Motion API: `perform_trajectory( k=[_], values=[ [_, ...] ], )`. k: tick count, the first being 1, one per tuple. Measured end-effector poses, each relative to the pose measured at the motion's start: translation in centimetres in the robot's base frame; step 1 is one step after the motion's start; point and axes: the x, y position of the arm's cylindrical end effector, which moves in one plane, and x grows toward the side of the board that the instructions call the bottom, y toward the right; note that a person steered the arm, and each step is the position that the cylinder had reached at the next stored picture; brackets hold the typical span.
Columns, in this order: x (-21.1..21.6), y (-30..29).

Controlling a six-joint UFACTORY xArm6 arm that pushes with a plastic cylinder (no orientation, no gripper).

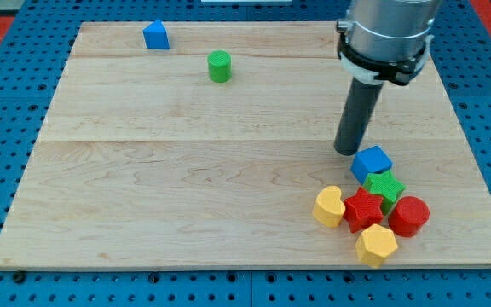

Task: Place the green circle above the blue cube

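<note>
The green circle (219,66) is a short green cylinder standing alone near the view's top, left of centre. The blue cube (372,162) lies at the view's right, at the top of a cluster of blocks. My tip (347,151) rests on the board just left of the blue cube, close to or touching its upper left edge. The green circle is far to the upper left of both the tip and the cube.
A blue triangular block (155,36) sits near the top left. Below the blue cube lie a green star (384,187), red star (363,209), red cylinder (409,216), yellow heart (329,205) and yellow hexagon (376,246). The wooden board (143,196) ends near them.
</note>
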Motion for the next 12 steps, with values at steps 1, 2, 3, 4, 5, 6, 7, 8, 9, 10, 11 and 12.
perform_trajectory(
  k=[1, 2, 3, 4, 5, 6, 7, 8, 9, 10, 11, 12],
  values=[
    [-5.6, -0.2],
    [-7.1, 3.4],
    [-12.8, -1.5],
    [-18.9, -12.7],
    [-17.9, -21.4],
    [-9.2, -11.8],
    [-6.2, -10.0],
    [-2.5, -5.0],
    [-5.7, -5.9],
    [-4.2, 0.9],
    [-1.1, 1.3],
    [-7.9, -9.8]
  ],
)
